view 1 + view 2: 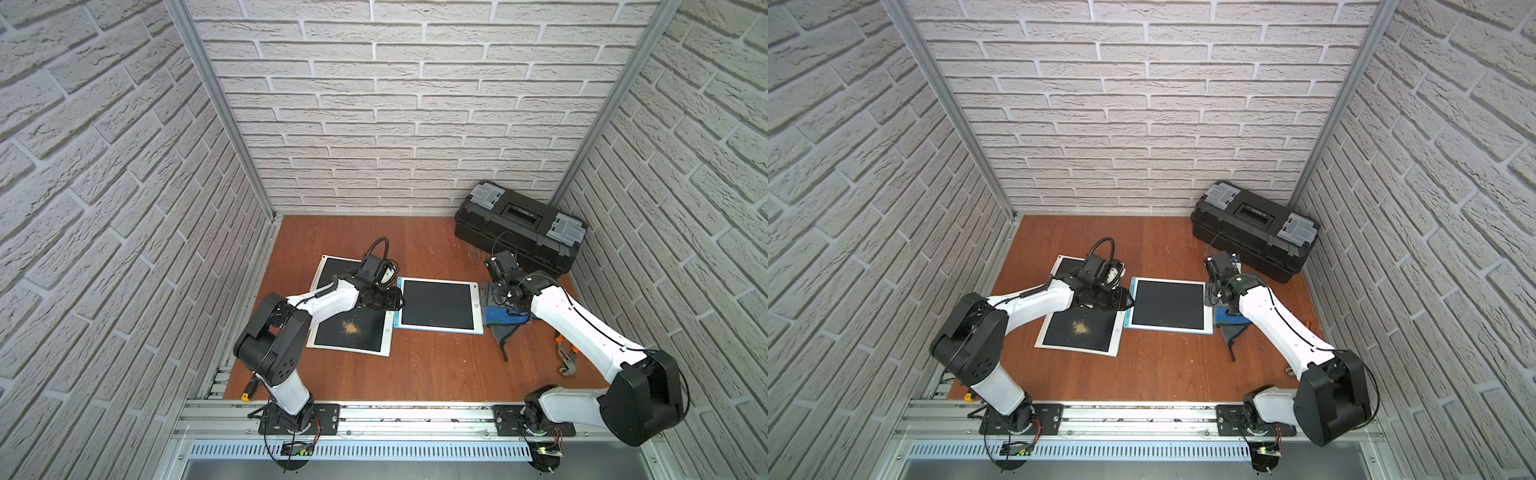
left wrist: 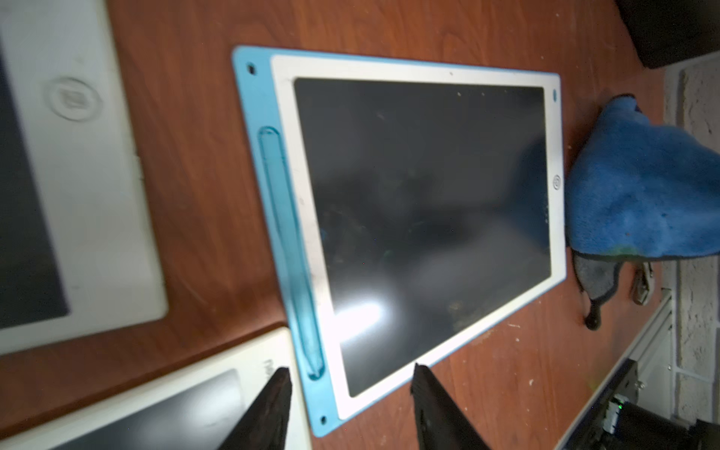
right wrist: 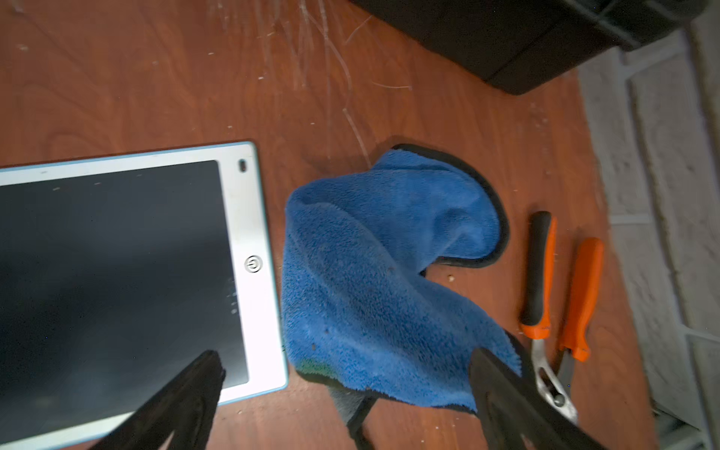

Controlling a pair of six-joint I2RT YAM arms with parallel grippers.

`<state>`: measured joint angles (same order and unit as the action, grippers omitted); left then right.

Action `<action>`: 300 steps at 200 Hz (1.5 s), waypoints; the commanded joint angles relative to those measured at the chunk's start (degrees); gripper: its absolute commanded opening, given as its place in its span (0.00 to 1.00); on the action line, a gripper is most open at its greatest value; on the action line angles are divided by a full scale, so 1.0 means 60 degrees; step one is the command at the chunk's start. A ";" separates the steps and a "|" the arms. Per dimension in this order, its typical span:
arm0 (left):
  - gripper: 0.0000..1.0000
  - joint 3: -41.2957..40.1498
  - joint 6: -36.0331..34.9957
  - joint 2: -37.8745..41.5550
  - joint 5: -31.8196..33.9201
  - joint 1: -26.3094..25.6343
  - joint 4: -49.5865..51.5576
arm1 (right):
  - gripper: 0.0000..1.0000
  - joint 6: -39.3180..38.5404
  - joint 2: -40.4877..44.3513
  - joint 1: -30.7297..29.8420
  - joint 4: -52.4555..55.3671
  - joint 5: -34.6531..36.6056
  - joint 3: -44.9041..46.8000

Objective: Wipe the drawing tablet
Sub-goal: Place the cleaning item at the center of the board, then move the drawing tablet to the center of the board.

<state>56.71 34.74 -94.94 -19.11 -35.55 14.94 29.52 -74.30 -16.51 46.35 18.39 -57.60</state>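
Right gripper (image 3: 345,356) hung splayed wide over the blue cloth (image 1: 498,318) — right of the drawing tablet (image 1: 438,305) in both top views; left gripper (image 2: 348,374) stood half-spread, empty.

Tablet (image 2: 420,218): glossy screen, smooth plastic frame; cloth (image 3: 382,280): fluffy, matt; worktop (image 3: 156,78): wood grain, scratched; pliers (image 3: 539,296): bare metal, rubbery grips; toolbox (image 1: 519,232): matt plastic

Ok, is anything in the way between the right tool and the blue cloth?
Nothing visible. The right tool hangs open directly over the blue cloth, which lies uncovered on the table beside the blue-framed tablet. The orange pliers lie off to its other side, not in between.
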 commanded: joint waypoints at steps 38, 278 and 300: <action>0.51 -0.1582 0.1008 0.1418 0.0557 -0.0988 0.0032 | 1.00 -0.0186 0.0777 0.1238 -0.0839 -0.1943 0.0612; 0.57 -0.2397 0.1698 0.1247 0.0215 -0.1326 -0.0731 | 0.49 -0.0850 0.1468 0.1712 -0.3010 -0.6291 0.2342; 0.57 -0.2306 0.1703 0.0812 0.0160 -0.1312 -0.0798 | 0.48 -0.0916 0.1457 0.1705 -0.2972 -0.6278 0.2349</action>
<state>43.27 43.99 -87.57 -16.49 -43.77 12.99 25.04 -67.07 -6.02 31.88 -16.84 -43.57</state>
